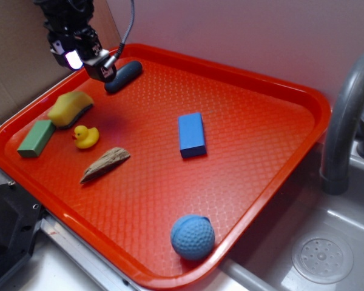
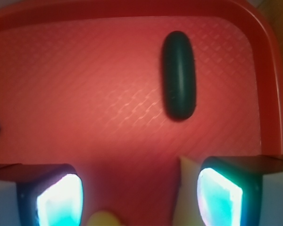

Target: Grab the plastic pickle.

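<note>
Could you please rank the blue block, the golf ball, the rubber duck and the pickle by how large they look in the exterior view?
1. Golf ball, though it lies nearest the camera, which flatters it.
2. Blue block.
3. Pickle, partly hidden behind the gripper.
4. Rubber duck.

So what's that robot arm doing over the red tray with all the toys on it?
It's going after the plastic pickle, the dark capsule lying near the far rim of the red tray. The gripper hangs just above and beside it with its jaws open, holding nothing. In the wrist view the pickle lies ahead of the fingers, not between them, so it isn't grabbed yet. The rubber duck, sponge, green block, wood piece, blue block and blue ball sit untouched.
</note>
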